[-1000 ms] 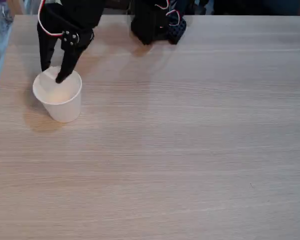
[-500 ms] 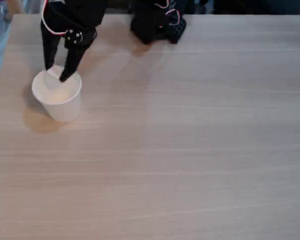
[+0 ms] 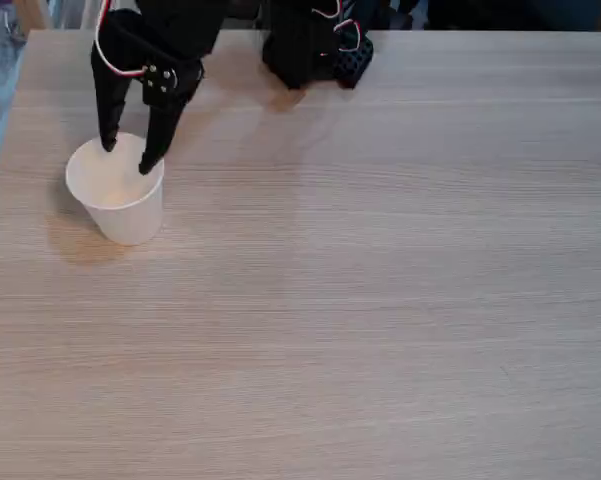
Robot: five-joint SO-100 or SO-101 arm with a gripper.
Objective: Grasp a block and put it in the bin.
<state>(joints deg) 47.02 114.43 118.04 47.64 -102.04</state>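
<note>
Nearest the camera in the fixed view, the pale wooden table [image 3: 380,330] is lying bare across the foreground. Farther back at the left, the bin [image 3: 116,205], a white paper cup, is standing upright on the wood. Just above its rim, the black gripper [image 3: 128,156] is hanging with its jaws spread wide and nothing showing between them. Whether the block is lying inside the cup cannot be told. Beyond that, the arm's black base [image 3: 305,45] is sitting at the table's far edge.
</note>
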